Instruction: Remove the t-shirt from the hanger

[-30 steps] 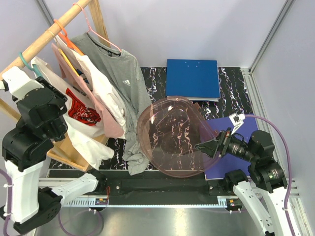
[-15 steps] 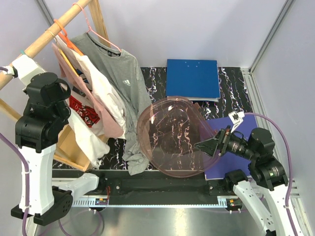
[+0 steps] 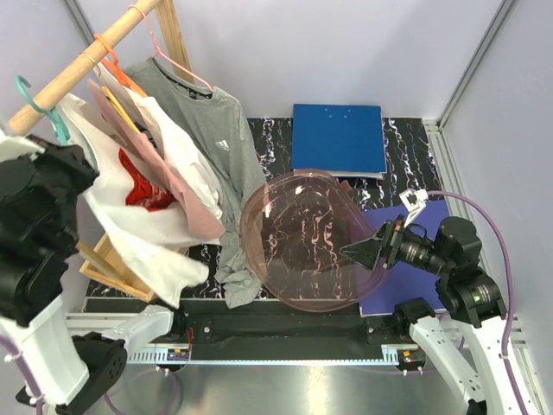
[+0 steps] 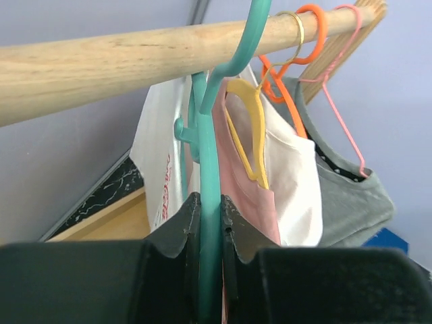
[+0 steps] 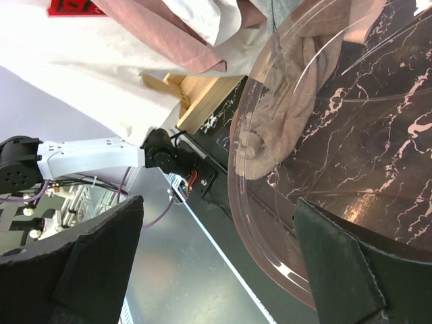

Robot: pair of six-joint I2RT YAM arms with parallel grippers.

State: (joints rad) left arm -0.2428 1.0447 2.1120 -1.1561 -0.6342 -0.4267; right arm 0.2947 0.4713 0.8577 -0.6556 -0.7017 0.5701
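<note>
A white t-shirt with a red print (image 3: 130, 216) hangs on a teal hanger (image 4: 209, 169), nearest the low end of the wooden rod (image 4: 101, 61). My left gripper (image 4: 208, 202) is shut on the teal hanger's neck just below its hook, which curves over the rod. In the top view the teal hook (image 3: 39, 108) shows by the rod (image 3: 86, 60), and my left arm hides the gripper. The shirt's hem (image 3: 168, 268) is swung out to the right. My right gripper (image 3: 363, 252) is open and empty, at the right rim of a clear pink basket (image 3: 302, 242).
Further up the rod hang a pink shirt on a yellow hanger (image 4: 246, 128), a white shirt on an orange hanger (image 4: 287, 94) and a grey shirt (image 3: 216, 147) on a pink hanger. A blue folder (image 3: 339, 138) lies at the back, a purple mat (image 3: 423, 220) at the right.
My left arm has risen a little. The teal hanger slid toward the rod's low end and the white t-shirt swung up and out. The right gripper edged slightly up.
</note>
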